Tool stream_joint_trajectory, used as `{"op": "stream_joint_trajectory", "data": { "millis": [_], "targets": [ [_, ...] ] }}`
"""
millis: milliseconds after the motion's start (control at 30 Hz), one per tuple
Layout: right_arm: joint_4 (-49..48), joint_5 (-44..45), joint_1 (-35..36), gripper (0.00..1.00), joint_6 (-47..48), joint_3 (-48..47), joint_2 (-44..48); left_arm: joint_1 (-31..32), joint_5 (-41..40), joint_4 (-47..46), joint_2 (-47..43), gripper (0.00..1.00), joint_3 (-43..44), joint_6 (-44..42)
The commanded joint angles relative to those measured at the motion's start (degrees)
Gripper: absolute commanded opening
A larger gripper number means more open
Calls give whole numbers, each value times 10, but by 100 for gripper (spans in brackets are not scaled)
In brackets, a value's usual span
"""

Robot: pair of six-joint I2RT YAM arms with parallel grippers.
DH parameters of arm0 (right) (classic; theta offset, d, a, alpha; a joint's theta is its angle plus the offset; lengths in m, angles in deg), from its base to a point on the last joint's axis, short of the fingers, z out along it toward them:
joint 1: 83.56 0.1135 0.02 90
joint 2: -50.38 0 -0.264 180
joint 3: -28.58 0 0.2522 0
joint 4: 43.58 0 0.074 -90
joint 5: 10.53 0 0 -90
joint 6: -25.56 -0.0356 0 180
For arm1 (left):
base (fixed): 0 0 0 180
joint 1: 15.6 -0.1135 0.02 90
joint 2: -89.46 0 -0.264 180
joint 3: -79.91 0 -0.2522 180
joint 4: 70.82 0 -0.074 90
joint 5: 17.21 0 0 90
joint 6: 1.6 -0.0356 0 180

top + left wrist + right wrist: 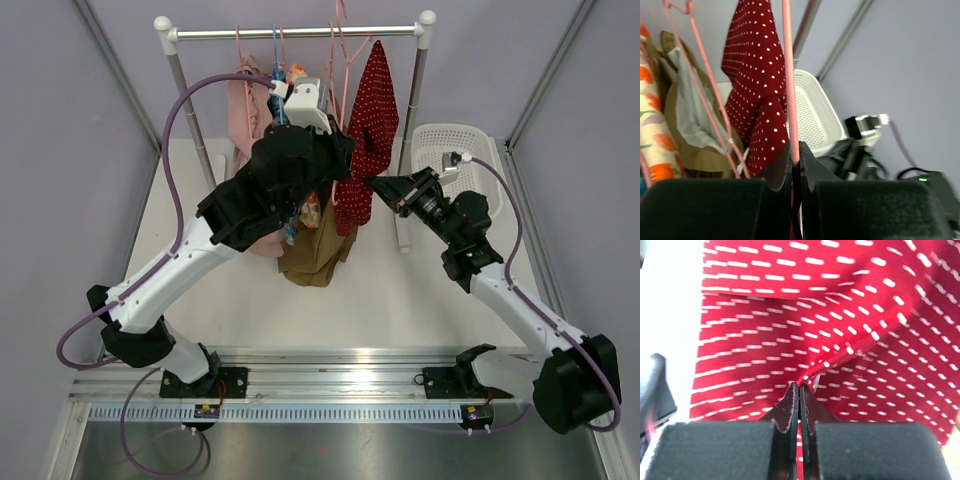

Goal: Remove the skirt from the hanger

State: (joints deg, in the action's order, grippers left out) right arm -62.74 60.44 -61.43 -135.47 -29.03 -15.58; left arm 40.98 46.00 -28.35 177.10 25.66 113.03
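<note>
A red skirt with white dots hangs from a pink wire hanger on the rail. It also shows in the left wrist view and fills the right wrist view. My left gripper is shut on a pink hanger wire, up beside the skirt. My right gripper is shut on a fold of the skirt's cloth, at its lower right edge.
Other garments hang left of the skirt: a pink one, a floral one and a tan one. A white basket stands at the back right by the rack's right post.
</note>
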Motion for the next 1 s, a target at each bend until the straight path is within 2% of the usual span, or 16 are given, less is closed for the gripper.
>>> {"op": "stream_joint_trajectory", "data": {
  "millis": [0, 100, 133, 200, 300, 400, 467, 700, 733, 833, 933, 967],
  "targets": [
    [123, 36, 3, 0, 107, -75, 112, 6, -63, -32, -54, 0, -15, -22],
    [274, 77, 2, 0, 202, -157, 173, 8, -106, -18, -96, 0, -79, -31],
    [359, 105, 2, 0, 225, -215, 183, 11, -114, -17, -105, 0, -94, -33],
    [427, 138, 2, 0, 304, -277, 202, 13, -136, -7, -125, 0, -130, -34],
    [548, 217, 2, 0, 416, -445, 192, 13, -153, 19, -142, 0, -147, -35],
    [660, 328, 2, 0, 523, -573, 146, 17, -158, 34, -149, 0, -153, -41],
    [686, 398, 2, 0, 587, -616, 115, 17, -160, 37, -149, 0, -154, -42],
    [727, 505, 3, 0, 685, -801, -30, 25, -141, 42, -123, 0, -133, -43],
    [725, 559, 2, 0, 696, -841, -48, 30, -140, 46, -115, 0, -121, -48],
    [673, 623, 2, 0, 772, -902, -108, 43, -153, 78, -74, 0, -65, -63],
    [574, 678, -3, 0, 867, -925, -154, 55, -163, 101, -32, 0, -9, -84],
    [568, 688, -24, 0, 891, -929, -176, 56, -172, 120, -20, 0, 27, -90]
  ]
}}
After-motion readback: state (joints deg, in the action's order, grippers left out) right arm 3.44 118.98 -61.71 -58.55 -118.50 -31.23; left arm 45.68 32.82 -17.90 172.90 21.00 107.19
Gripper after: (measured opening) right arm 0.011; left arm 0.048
